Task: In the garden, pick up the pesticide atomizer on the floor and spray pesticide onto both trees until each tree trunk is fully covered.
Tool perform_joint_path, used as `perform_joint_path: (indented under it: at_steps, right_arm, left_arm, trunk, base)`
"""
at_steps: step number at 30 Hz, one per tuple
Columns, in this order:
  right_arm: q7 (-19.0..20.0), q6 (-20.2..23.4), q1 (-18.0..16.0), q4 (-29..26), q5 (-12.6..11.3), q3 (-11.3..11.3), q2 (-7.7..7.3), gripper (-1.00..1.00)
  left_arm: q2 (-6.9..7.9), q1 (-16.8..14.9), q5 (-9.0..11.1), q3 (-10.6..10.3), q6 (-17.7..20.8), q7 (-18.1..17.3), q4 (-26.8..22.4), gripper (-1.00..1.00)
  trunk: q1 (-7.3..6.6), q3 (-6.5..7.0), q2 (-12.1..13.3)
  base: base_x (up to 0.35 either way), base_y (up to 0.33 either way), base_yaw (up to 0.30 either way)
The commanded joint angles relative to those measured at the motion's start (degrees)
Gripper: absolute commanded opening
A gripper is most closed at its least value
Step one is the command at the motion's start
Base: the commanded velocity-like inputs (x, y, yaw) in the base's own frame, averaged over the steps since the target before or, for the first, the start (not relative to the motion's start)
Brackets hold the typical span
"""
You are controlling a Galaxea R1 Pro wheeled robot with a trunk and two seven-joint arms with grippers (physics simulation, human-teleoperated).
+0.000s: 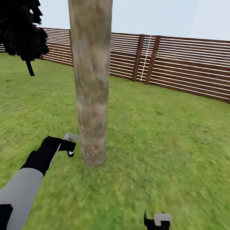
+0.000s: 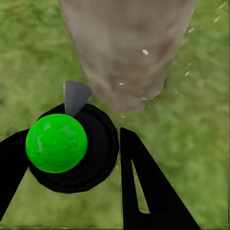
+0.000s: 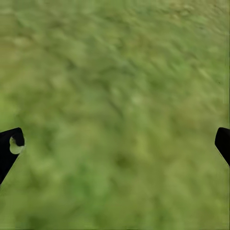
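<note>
Grass lawn (image 1: 169, 142) all round, slat fence (image 1: 192, 66) well back, and the left tool (image 2: 72, 158) is clamped on the atomizer (image 2: 56, 143), its nozzle aimed at the foot of the trunk (image 1: 90, 108) just beside it. White flecks dot the lower bark, so I'd say spraying is under way here, with higher bark and the second tree left. Right tool (image 1: 157, 223) hangs wide and empty over open turf, plenty of room.

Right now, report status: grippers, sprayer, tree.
Left gripper shut on the atomizer, nozzle aimed at the tree trunk base. Right gripper open, empty, over grass. White specks on the lower trunk. Nothing in the way.
</note>
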Motion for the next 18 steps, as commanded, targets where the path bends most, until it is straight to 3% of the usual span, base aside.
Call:
perform_joint_path:
  at_steps: [1,3,5,9,14,18]
  right_arm:
    - [-0.6,0.0,0.0,0.0,0.5,0.3,0.03,1.00]
    - [-0.6,0.0,0.0,0.0,0.5,0.3,0.01,1.00]
    - [-0.7,0.0,0.0,0.1,0.5,0.3,-0.01,1.00]
    - [-0.8,0.1,0.0,0.1,0.5,0.3,-0.02,1.00]
    - [-0.8,0.1,0.0,0.1,0.5,0.3,-0.02,1.00]
    - [-0.8,0.0,0.0,0.1,0.4,0.2,-0.02,1.00]
  left_arm:
    - [-0.08,0.8,-0.5,0.2,0.1,-0.6,0.3,-1.00]
    - [-0.13,2.2,-0.3,0.4,0.1,-0.5,0.7,-1.00]
    - [-0.15,4.5,1.0,0.6,0.0,-0.5,0.8,-1.00]
    - [-0.20,5.8,2.6,0.6,-0.4,-0.5,0.9,-1.00]
    - [-0.24,6.6,2.5,0.7,-0.6,-0.2,1.0,-1.00]
    - [-0.24,6.7,2.5,0.8,-0.7,3.1,1.0,-1.00]
  trunk:
    - [0.02,-0.04,0.0]
    - [0.02,-0.04,0.0]
    - [0.02,-0.04,0.0]
    - [0.02,-0.04,0.0]
    - [0.02,-0.04,0.0]
    - [0.02,-0.04,0.0]
  base:
    - [0.330,-0.049,0.000]
    - [0.279,-0.123,0.000]
    - [0.095,-0.238,0.000]
    - [0.016,-0.273,0.000]
    - [0.001,-0.281,0.000]
    - [0.000,-0.281,0.047]
